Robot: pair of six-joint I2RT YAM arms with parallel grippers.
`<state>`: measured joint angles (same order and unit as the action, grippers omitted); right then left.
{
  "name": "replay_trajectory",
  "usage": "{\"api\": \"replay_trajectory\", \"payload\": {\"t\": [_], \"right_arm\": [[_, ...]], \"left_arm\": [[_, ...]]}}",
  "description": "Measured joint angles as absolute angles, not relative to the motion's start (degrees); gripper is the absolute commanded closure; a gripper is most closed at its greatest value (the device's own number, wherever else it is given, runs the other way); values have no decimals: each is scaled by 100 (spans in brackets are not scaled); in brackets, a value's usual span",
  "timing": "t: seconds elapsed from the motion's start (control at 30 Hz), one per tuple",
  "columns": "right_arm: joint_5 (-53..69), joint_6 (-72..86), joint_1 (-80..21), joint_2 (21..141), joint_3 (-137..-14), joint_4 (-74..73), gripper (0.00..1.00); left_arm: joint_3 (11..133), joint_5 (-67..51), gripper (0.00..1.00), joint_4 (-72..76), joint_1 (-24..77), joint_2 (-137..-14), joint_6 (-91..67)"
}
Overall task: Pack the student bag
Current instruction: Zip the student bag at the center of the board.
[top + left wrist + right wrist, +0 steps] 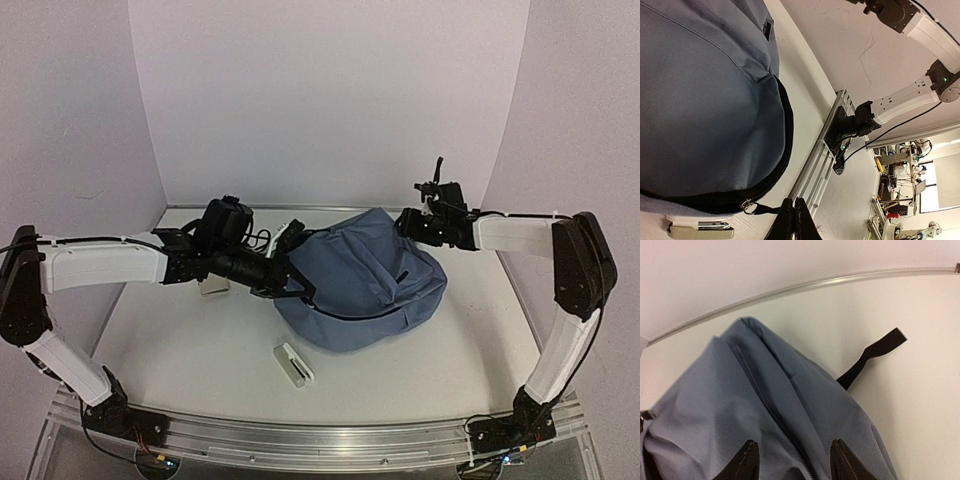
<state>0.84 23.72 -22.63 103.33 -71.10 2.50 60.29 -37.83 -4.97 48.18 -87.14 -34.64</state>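
- The bag [365,285] is a soft slate-blue woven fabric, rounded and slumped. It lies in the middle of the white surface [180,350], between the two arms.
- A black zipper [788,135] curves along its edge, with a small metal ring and a thin black pull tab [765,209] at its end.
- The left tool [793,220] is pressed together and pinches this pull tab at the left edge of the bag.
- The right tool [795,462] is spread above the far right part of the bag. A fabric ridge runs between its dark fingers [746,462], but I cannot tell if they touch it.
- A flat black strap [875,351] comes out from under the bag; its start is hidden.
- A small white oblong block [293,363] lies just beside the near edge of the bag.
- Another pale thing [213,287] is half hidden under the left arm, and its shape is unclear.
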Motion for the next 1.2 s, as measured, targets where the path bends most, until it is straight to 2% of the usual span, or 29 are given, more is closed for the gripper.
{"api": "replay_trajectory", "payload": {"t": [0.07, 0.17, 0.3, 0.43, 0.57, 0.7, 0.87, 0.9, 0.97, 1.0, 1.07, 1.1, 1.13, 1.17, 1.2], "right_arm": [[154, 2319, -2265, 9993, -7061, 125, 16], [316, 2384, -2287, 9194, -6760, -98, 10], [563, 2859, -2355, 7882, -6020, -194, 6], [711, 3572, -2400, 6826, -5058, -273, 5], [826, 4179, -2403, 6472, -4286, -385, 5], [956, 4592, -2403, 6440, -3743, -514, 5], [1100, 4920, -2403, 6352, -3298, -519, 5], [1131, 4974, -2403, 6327, -3224, -508, 5], [1176, 5058, -2403, 6268, -3094, -471, 5], [1194, 5103, -2403, 6232, -3027, -444, 5], [1210, 5164, -2403, 6167, -2930, -397, 5], [1214, 5185, -2403, 6143, -2893, -388, 5], [1213, 5209, -2403, 6131, -2866, -359, 5], [1212, 5223, -2403, 6125, -2845, -334, 5], [1211, 5230, -2403, 6125, -2829, -314, 5]], "left_arm": [[5931, -3685, 84, -232, 4920, -8770, -3688], [5911, -3439, 47, -148, 4969, -8816, -3846], [6298, -2942, 19, -728, 4944, -8816, -3693], [7105, -2499, 12, -1598, 4665, -8816, -3260], [7787, -2257, 10, -2130, 3909, -8942, -2868], [8348, -1897, 10, -2440, 3291, -9609, -2377], [8853, -1846, 10, -2801, 3160, -10802, -1934], [8931, -1878, 11, -2877, 3154, -11001, -1876], [9079, -2047, 21, -3024, 3147, -11364, -1768], [9122, -2143, 34, -3066, 3144, -11484, -1736], [9153, -2353, 69, -3139, 3144, -11608, -1671], [9161, -2450, 82, -3161, 3144, -11638, -1628], [9164, -2543, 93, -3163, 3144, -11644, -1624], [9166, -2629, 99, -3162, 3144, -11646, -1627], [9166, -2711, 100, -3154, 3144, -11644, -1637]]}}
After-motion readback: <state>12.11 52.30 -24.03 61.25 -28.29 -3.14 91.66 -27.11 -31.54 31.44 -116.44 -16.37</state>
